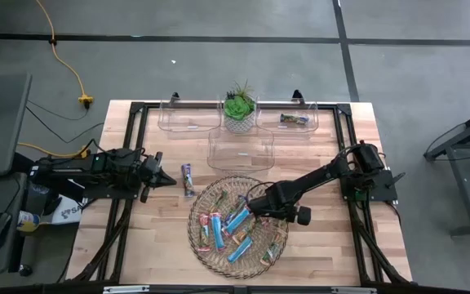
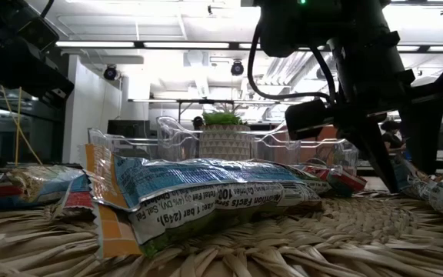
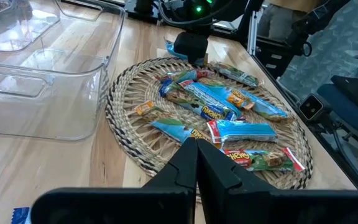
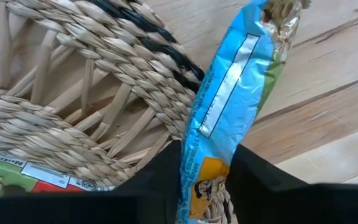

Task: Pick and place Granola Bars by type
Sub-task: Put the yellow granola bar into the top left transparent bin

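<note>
Wooden table (image 1: 325,245): wicker tray (image 1: 206,194), three clear bins (image 1: 241,149), potted plant (image 1: 240,106), one bar (image 1: 188,180), possibly pink.

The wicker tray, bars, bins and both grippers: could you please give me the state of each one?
Right gripper: over the tray's edge, closing on a blue bar.
Left gripper: shut, holding nothing, parked left of the tray.
Wicker tray: holds many mixed bars.
Pink bar: lying alone on the table.
Right clear bin: holds one bar.
Left bin and centre bin: nothing visible inside.

Two dark jointed arms (image 1: 317,180) with black cables, green light.
</note>
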